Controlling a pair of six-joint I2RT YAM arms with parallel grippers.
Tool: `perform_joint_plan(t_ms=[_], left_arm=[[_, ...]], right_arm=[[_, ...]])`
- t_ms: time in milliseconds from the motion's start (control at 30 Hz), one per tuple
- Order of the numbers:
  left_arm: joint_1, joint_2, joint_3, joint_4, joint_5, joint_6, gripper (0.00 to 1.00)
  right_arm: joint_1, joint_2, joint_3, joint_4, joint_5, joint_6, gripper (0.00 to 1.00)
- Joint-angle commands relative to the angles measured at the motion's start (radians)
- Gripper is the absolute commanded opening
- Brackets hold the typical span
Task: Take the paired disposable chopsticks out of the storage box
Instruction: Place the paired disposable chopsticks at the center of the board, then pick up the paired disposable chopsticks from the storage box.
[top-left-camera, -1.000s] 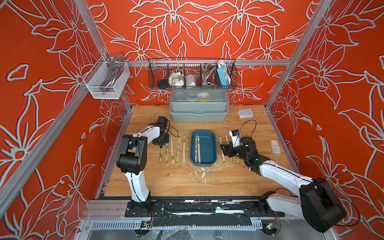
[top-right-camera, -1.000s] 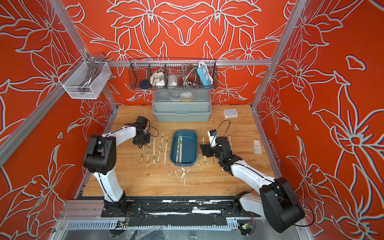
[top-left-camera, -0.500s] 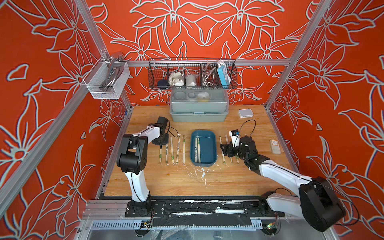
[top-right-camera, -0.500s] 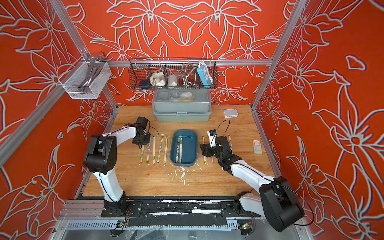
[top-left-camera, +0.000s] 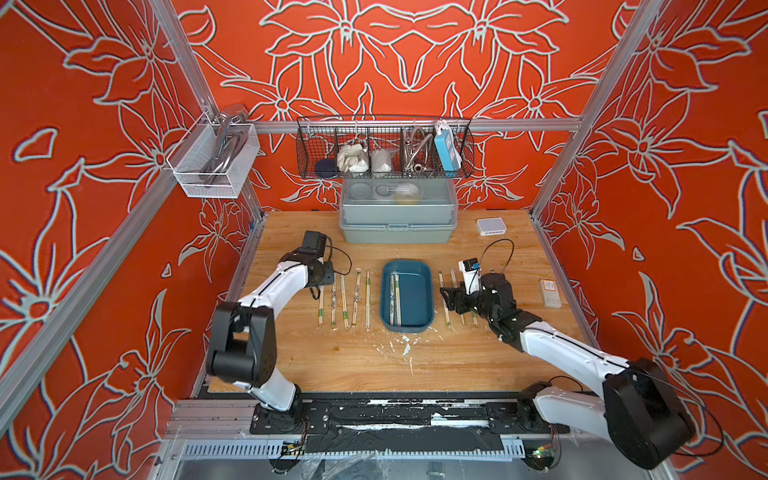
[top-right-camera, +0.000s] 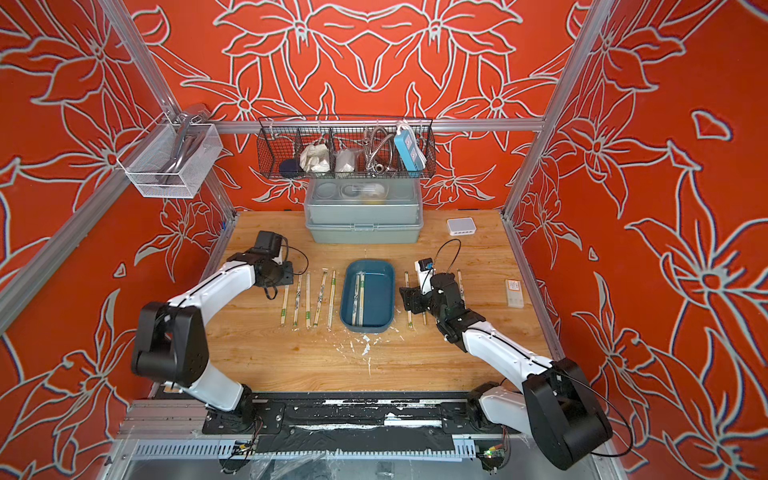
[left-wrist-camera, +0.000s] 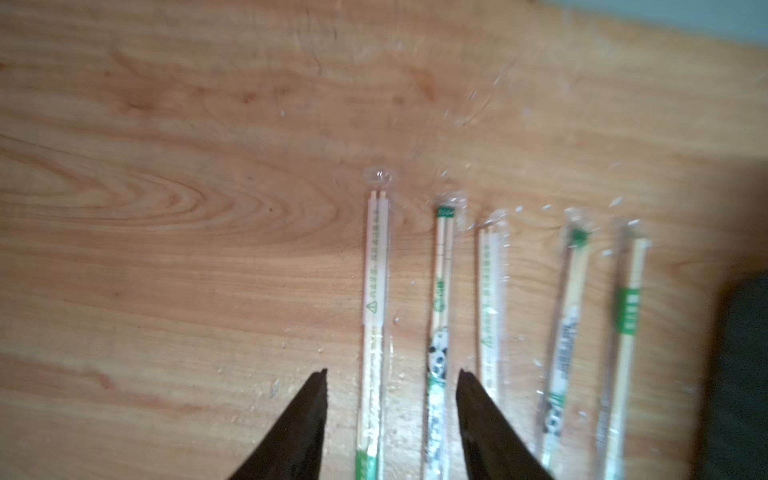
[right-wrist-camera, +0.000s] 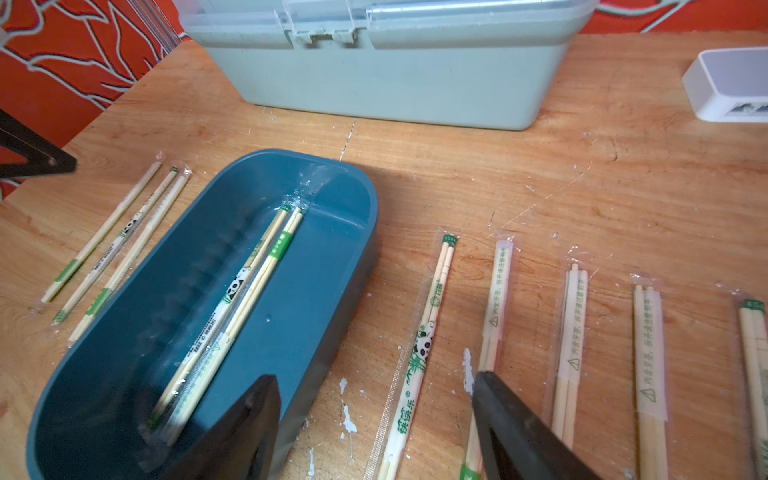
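The storage box (top-left-camera: 419, 291) (top-right-camera: 380, 291) (right-wrist-camera: 328, 286) is a dark blue tray at mid-table with two wrapped paired disposable chopsticks (top-left-camera: 395, 296) (right-wrist-camera: 253, 286) lying in it. Several more pairs lie in a row on the wood to its left (top-left-camera: 344, 299) (left-wrist-camera: 492, 291) and to its right (top-left-camera: 446, 320) (right-wrist-camera: 575, 332). My left gripper (top-left-camera: 325, 286) (left-wrist-camera: 392, 372) is open low over the left row's outer end. Two pairs (left-wrist-camera: 376, 270) lie on the wood below its fingers. My right gripper (top-left-camera: 449, 300) (right-wrist-camera: 374, 376) is open, one finger over the box's right rim, the other over a pair on the table.
A grey-green lidded box (top-left-camera: 399, 216) stands behind the tray under a black wire basket (top-left-camera: 384, 149). A white mesh basket (top-left-camera: 212, 166) hangs on the left wall. A small white device (top-left-camera: 491, 226) and a small white packet (top-left-camera: 550, 293) lie at the right. White flecks (top-left-camera: 405, 345) mark the wood.
My left gripper's jaws have spread apart over the outermost pair of the left row, which now lies free on the wood. The right arm has not moved.
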Motion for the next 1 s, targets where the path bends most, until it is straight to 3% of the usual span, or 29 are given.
perform_joint_plan(t_ms=[0, 100, 233, 367, 567, 800, 967], left_arm=[[-0.023, -0.121, -0.105, 0.134, 0.072, -0.056, 0.57], [-0.062, -0.253, -0.265, 0.306, 0.143, -0.050, 0.71], [-0.081, -0.426, -0.482, 0.498, 0.245, -0.035, 0.77], [-0.091, -0.567, -0.638, 0.633, 0.355, 0.030, 0.81], [-0.092, -0.648, -0.724, 0.722, 0.422, 0.021, 0.85], [-0.112, -0.709, -0.757, 0.690, 0.436, 0.006, 0.87], [-0.134, -0.834, -0.800, 0.638, 0.389, 0.038, 0.99]], right_arm=[[0.023, -0.025, 0.010, -0.032, 0.050, -0.023, 0.77], [0.034, -0.020, 0.066, -0.120, 0.070, 0.014, 0.77], [0.061, 0.032, 0.192, -0.259, 0.030, 0.061, 0.74], [0.128, 0.138, 0.384, -0.477, 0.072, 0.080, 0.68], [0.202, 0.317, 0.625, -0.700, 0.110, 0.123, 0.60], [0.269, 0.514, 0.829, -0.837, 0.127, 0.146, 0.53], [0.276, 0.631, 0.906, -0.857, 0.110, 0.180, 0.53]])
